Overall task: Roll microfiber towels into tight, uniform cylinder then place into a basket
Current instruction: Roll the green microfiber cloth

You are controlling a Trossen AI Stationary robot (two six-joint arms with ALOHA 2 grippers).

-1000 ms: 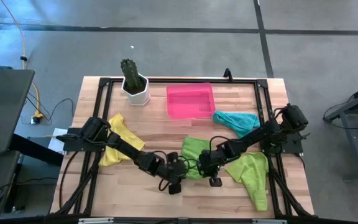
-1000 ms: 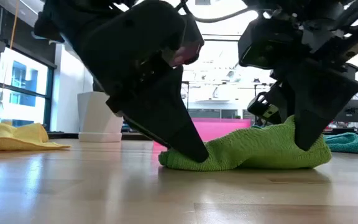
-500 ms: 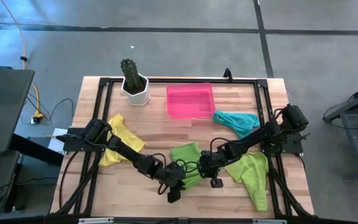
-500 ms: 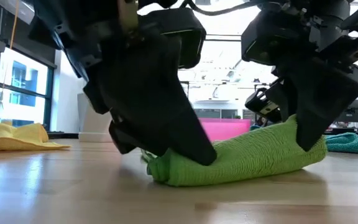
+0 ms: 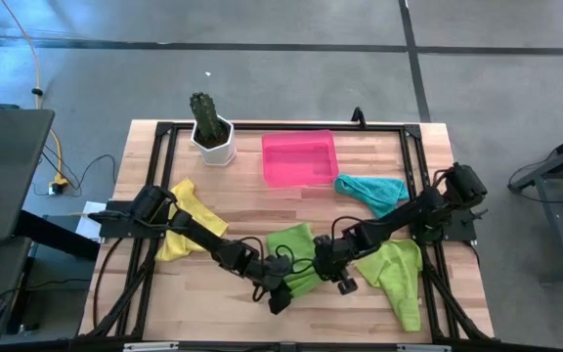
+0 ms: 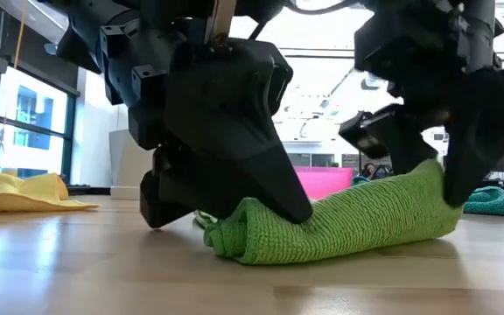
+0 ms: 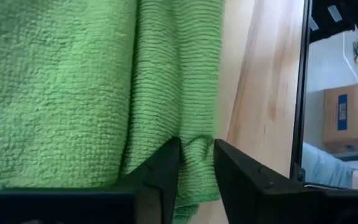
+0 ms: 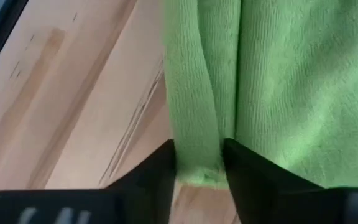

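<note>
Your left gripper [image 7: 196,163] has its fingers [image 7: 161,168] pinched on a fold at the edge of the green towel [image 7: 92,81]; that is plain in the left wrist view. In the right wrist view the right gripper [image 8: 197,163] straddles the rolled edge of the same towel, its fingers touching the cloth on both sides, though whether they grip it or have just let go I cannot tell.

From above, both grippers meet over that towel [image 5: 296,256] near the table's front middle. A second ago it lay farther back; now it is turned and shifted to the front left, no narrower than before. The pink basket [image 5: 299,157] sits well apart at the back, holding no towel.

At table height the roll [image 6: 339,223] is thicker at the left end than before (a loose flap pokes out there). Both grippers hide parts of the roll's top, but you can judge its evenness between them. The yellow towel [image 6: 20,192], teal towel [image 5: 371,191] and other green towel [image 5: 396,276] lie unrolled.
</note>
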